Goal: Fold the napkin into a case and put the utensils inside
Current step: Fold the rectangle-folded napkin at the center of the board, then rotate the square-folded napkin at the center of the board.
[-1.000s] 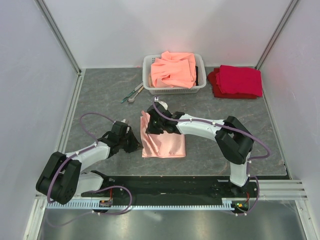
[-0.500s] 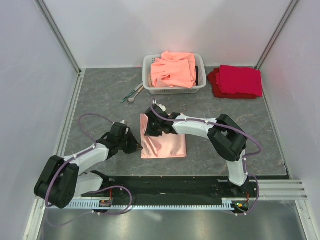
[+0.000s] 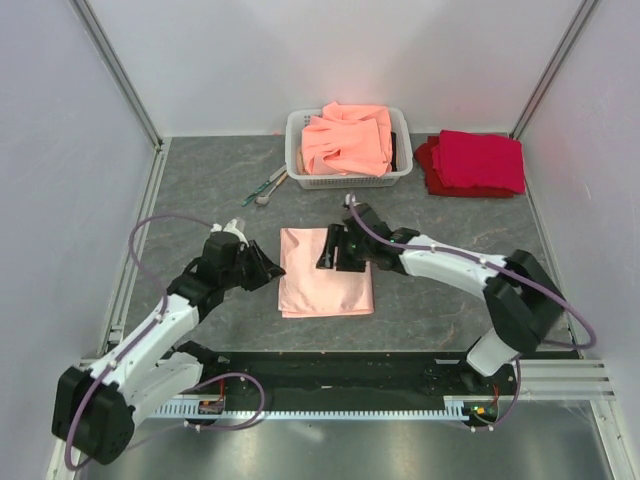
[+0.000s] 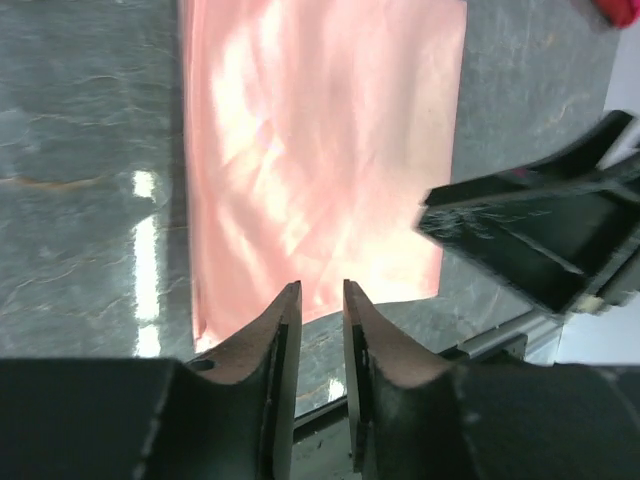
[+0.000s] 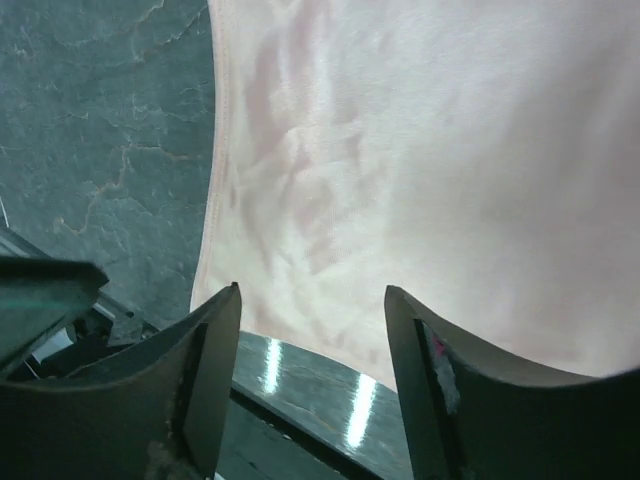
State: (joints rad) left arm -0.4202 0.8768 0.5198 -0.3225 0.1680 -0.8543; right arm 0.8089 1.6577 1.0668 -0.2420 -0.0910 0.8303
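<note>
The folded napkin (image 3: 327, 285) lies flat on the table (image 3: 200, 190) between the two arms, a touch longer front to back than across. The left gripper (image 3: 268, 270) sits just off its left edge, fingers nearly together on nothing. The right gripper (image 3: 326, 255) hangs over its far right part, spread wide and empty. The utensils (image 3: 265, 187) lie well beyond, beside the basket (image 3: 296, 150).
</note>
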